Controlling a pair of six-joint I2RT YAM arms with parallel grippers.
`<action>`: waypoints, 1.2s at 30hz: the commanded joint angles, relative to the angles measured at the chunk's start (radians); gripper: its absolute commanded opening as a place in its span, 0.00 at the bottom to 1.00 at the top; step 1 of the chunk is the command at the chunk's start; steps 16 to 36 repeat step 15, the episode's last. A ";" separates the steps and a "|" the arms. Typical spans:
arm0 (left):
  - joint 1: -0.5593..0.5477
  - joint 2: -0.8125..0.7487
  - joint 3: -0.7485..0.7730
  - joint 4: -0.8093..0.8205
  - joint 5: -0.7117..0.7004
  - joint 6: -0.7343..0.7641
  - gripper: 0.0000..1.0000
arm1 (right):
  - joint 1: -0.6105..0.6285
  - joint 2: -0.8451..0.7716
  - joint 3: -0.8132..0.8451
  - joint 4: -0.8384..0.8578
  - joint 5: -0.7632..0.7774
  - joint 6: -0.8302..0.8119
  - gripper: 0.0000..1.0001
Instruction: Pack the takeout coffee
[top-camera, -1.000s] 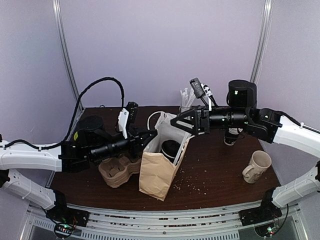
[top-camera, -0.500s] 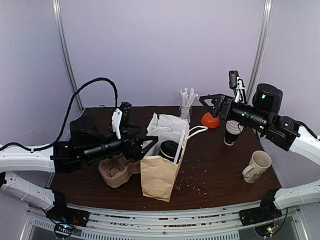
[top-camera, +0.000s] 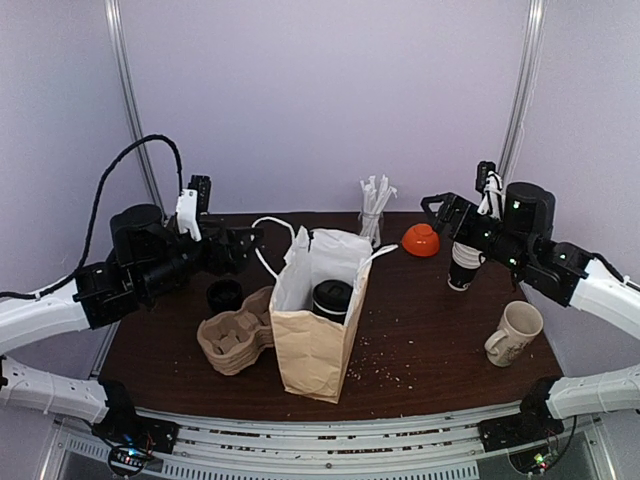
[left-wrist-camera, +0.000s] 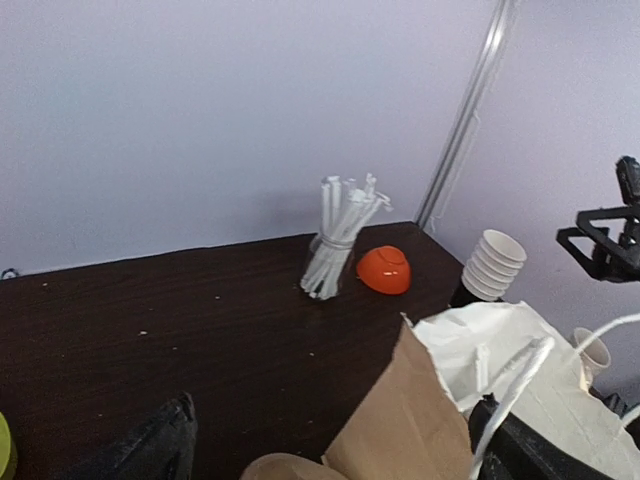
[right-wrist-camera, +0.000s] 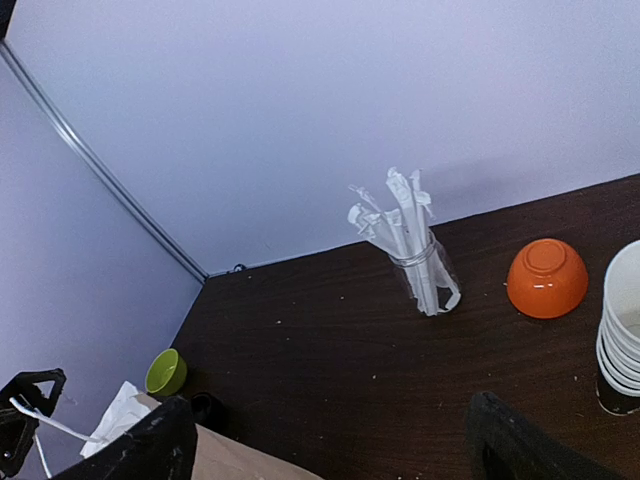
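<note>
Brown paper bag (top-camera: 312, 345) stands upright near the middle of the table, mouth open, and the takeout coffee (top-camera: 332, 298) sits inside it, its black lid showing just below the rim. We judge the packing itself done. Little seems left beyond clearing the arms away, since the task names nothing else to go in. The cardboard cup carrier (top-camera: 234, 341) lies just beside the bag on its left, unused. The left gripper (top-camera: 243, 243) hangs up and to the bag's left, the bag's left handle still caught on its finger, and its wrist view shows the fingers spread wide with nothing between them. The right gripper (top-camera: 436, 208) is well apart, over by the orange bowl (top-camera: 421, 240) and the stack of white cups (top-camera: 463, 265), jaws likewise wide and empty. Against the frame a second ago, the left jaws were then pinched at the bag's near-left edge and the right gripper reached over its mouth, with the bag leaning. Now both have let go and drawn back to their own sides, the bag stands straighter, and only its right white handle hangs loose.
</note>
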 joint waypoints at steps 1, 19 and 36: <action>0.163 0.002 0.060 -0.044 0.046 -0.055 0.98 | -0.024 0.034 0.044 -0.105 0.163 0.013 0.98; 0.344 0.095 0.141 -0.189 0.022 -0.149 0.98 | -0.081 -0.034 0.006 -0.136 0.491 -0.022 1.00; 0.344 0.095 0.141 -0.189 0.022 -0.149 0.98 | -0.081 -0.034 0.006 -0.136 0.491 -0.022 1.00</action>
